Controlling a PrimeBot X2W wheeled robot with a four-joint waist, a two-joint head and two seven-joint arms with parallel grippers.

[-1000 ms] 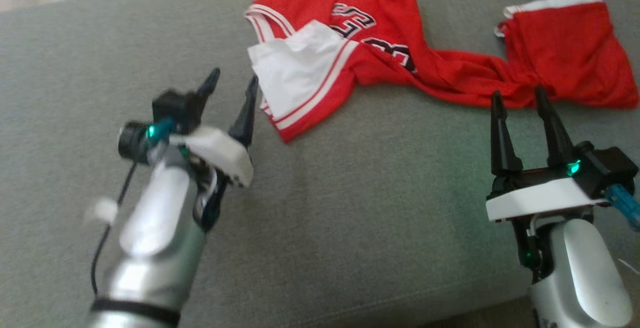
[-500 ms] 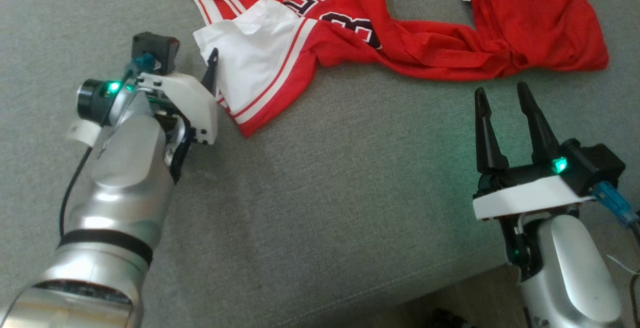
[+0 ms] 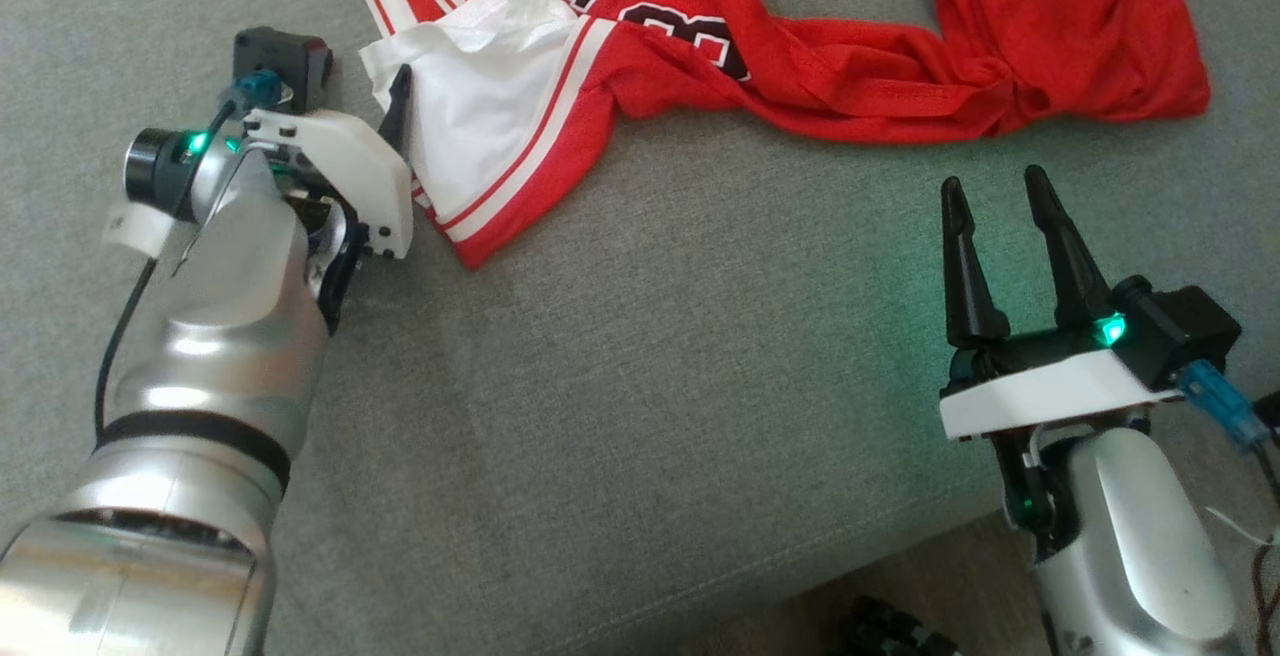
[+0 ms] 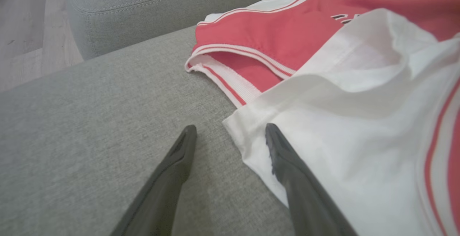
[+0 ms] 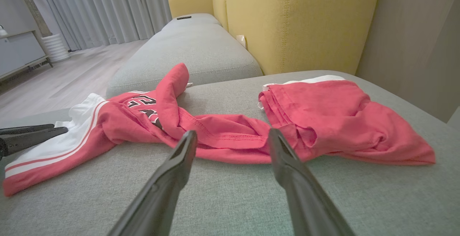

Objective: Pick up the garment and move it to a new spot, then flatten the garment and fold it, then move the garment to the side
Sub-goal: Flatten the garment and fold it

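The garment (image 3: 860, 86), a red jersey with white trim and black-and-white lettering, is laid unfolded on the grey sofa seat (image 3: 650, 356). It is spread across the far part of the seat and is twisted into a narrow rope at its middle. On the robot's left side a white panel (image 3: 480, 106) edged with red stripes is turned upward. On the right side a bunched red section with a white hem is seen.

The left gripper (image 4: 230, 128) is positioned at the outer corner of the white panel, with its jaws spread apart. In the left wrist view one finger is seen over the white cloth and the other over bare upholstery, so the panel's edge is placed between them. Nothing is clamped. Whether the cloth is touched by the finger cannot be told.

The right gripper (image 3: 992, 181) is held above the seat, near the front edge and just short of the twisted middle of the garment. Its jaws are spread apart and nothing is held between them.

A yellow backrest (image 5: 294, 23) is seen behind the seat, and pale curtains (image 5: 107, 9) are seen beyond a wooden floor (image 5: 72, 70).
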